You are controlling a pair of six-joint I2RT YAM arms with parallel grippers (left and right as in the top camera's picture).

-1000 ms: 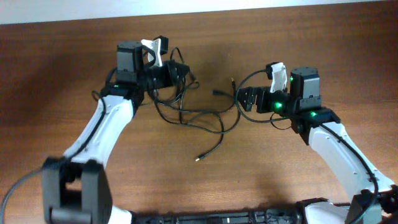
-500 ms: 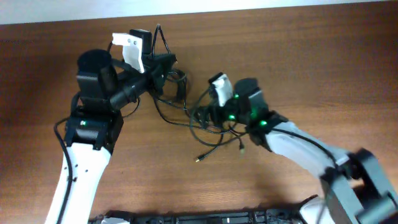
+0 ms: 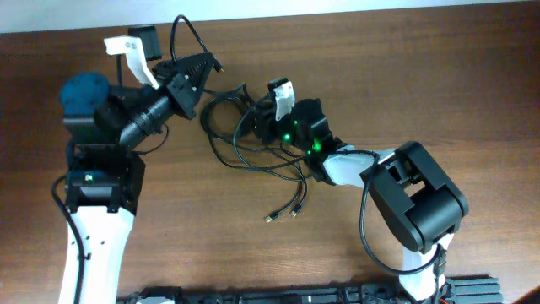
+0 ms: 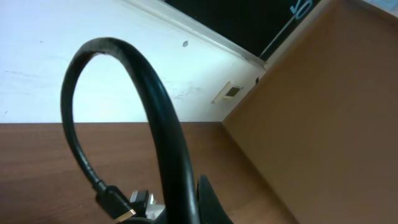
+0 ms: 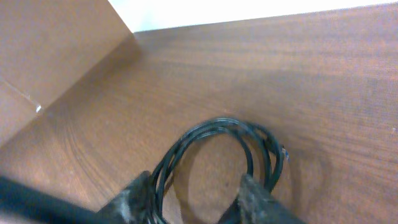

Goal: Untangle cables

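The cables (image 3: 253, 152) lie as a loose black tangle on the brown table (image 3: 422, 76), with two plug ends (image 3: 270, 218) trailing toward the front. My left gripper (image 3: 201, 72) is raised at the back left and shut on one cable, whose loop (image 3: 180, 23) arcs above it. Up close, that thick loop (image 4: 158, 106) ends in a gold-tipped plug (image 4: 115, 205) beside my left gripper (image 4: 186, 211). My right gripper (image 3: 256, 125) is low in the tangle. Its fingers (image 5: 134, 199) stand apart around coiled strands (image 5: 249, 134), with bare wood between them at my right gripper (image 5: 196, 199).
A white wall (image 3: 337, 7) runs along the table's far edge. A brown panel (image 4: 323, 112) stands beside the table. The right arm's base (image 3: 370, 293) sits at the front right.
The left arm has swung up and left, lifting its cable loop. The right arm has reached left into the tangle, and its jaws have narrowed.
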